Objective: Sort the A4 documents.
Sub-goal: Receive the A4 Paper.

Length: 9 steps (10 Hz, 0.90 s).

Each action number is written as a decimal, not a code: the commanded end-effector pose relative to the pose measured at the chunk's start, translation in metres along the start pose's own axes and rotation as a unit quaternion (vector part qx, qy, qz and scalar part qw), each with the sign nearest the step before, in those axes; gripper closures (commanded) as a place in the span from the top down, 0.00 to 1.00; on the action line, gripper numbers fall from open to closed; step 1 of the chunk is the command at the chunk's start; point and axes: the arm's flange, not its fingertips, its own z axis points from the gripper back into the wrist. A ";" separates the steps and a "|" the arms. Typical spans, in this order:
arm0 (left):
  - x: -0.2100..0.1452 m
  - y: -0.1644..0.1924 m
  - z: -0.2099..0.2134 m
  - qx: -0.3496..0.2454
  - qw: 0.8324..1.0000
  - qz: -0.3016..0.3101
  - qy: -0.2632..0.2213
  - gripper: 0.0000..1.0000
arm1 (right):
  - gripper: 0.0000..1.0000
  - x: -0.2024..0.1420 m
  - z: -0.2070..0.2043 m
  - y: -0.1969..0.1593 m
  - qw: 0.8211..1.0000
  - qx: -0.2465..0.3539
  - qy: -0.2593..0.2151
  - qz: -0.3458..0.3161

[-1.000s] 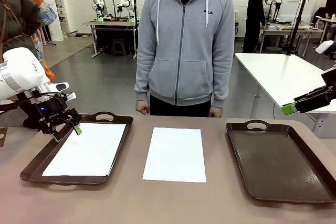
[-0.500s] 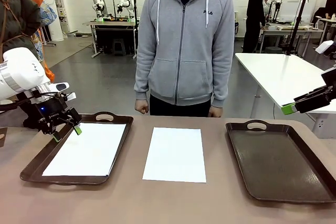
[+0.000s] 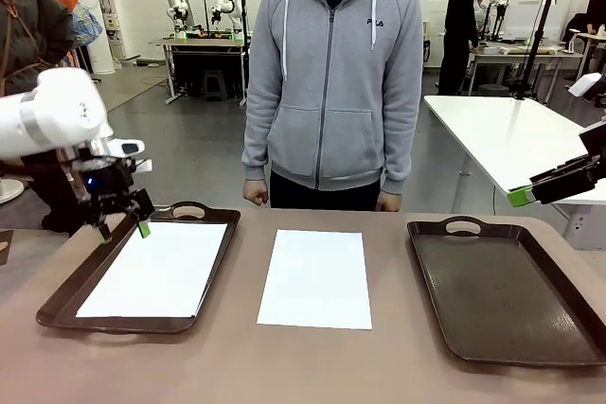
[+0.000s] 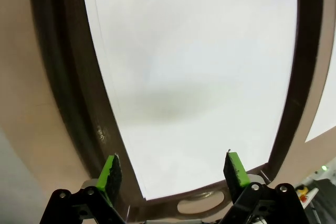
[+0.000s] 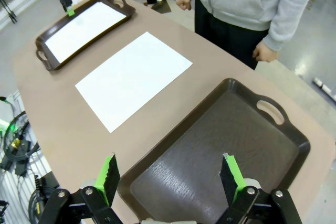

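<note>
One white A4 document [image 3: 317, 277] [image 5: 134, 77] lies flat on the brown table between two dark trays. Another white sheet [image 3: 156, 268] [image 4: 199, 77] [image 5: 84, 24] rests inside the left tray [image 3: 66, 295] [image 4: 58, 77]. My left gripper [image 3: 123, 226] [image 4: 173, 166] hangs open just above that tray's far left corner, nothing between its green pads. My right gripper [image 5: 168, 174] is open and high over the bare right tray [image 3: 502, 295] [image 5: 220, 145]; its green pad [image 3: 519, 198] shows at the right edge of the front view.
A person in a grey hoodie [image 3: 331, 73] stands at the table's far edge, hands [image 3: 256, 193] down at the sides. A white table [image 3: 511, 139] stands behind on the right. Cables [image 5: 21, 145] hang beside the table.
My left arm has risen and shifted slightly right, lifting its open gripper higher above the left tray's corner. The papers, trays and right gripper have not moved.
</note>
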 end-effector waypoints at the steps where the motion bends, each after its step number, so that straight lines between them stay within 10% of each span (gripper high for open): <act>1: -0.018 -0.027 0.062 0.060 0.996 -0.031 -0.058 1.00 | 1.00 -0.001 -0.002 -0.001 1.000 0.009 -0.004 -0.001; 4: -0.086 -0.050 0.117 -0.050 0.954 -0.177 -0.239 1.00 | 1.00 -0.001 -0.002 -0.001 1.000 0.009 -0.004 -0.001; 9: -0.161 -0.043 0.142 -0.165 0.831 -0.415 -0.332 1.00 | 1.00 -0.001 -0.002 -0.001 1.000 0.009 -0.004 -0.001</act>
